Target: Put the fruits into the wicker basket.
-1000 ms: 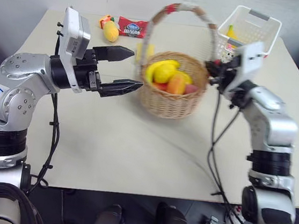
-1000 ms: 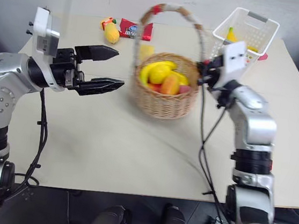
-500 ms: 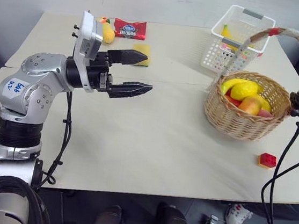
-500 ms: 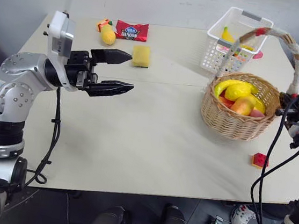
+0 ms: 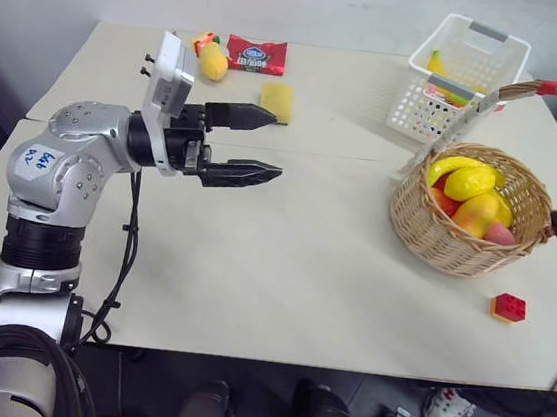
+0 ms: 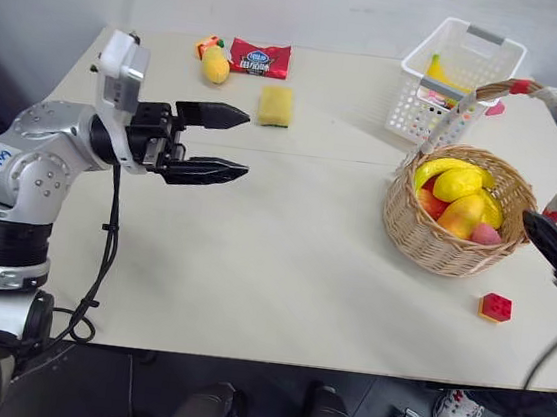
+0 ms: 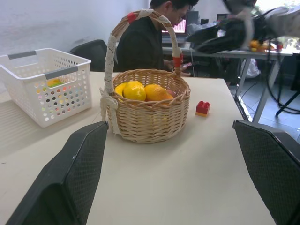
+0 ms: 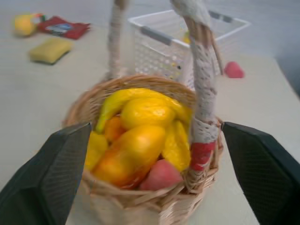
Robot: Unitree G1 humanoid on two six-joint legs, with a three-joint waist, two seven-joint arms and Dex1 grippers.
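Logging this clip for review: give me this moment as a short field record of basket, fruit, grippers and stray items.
wicker basket: upright on the table's right side, holding fruits
mango: inside the basket
lemon: inside the basket
right gripper: open, just off the basket handle, holding nothing
left gripper: open, empty, above mid-table
red brick: beside the basket
white lattice basket: behind the wicker one

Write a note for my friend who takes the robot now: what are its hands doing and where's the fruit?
Left gripper: open, empty, held above the table.
Right gripper: open, empty, beside the wicker basket.
Mango and lemon lie in the wicker basket with other fruit.
A small fruit toy lies at the far edge by the red packet.
Left: check whether that one goes in too.
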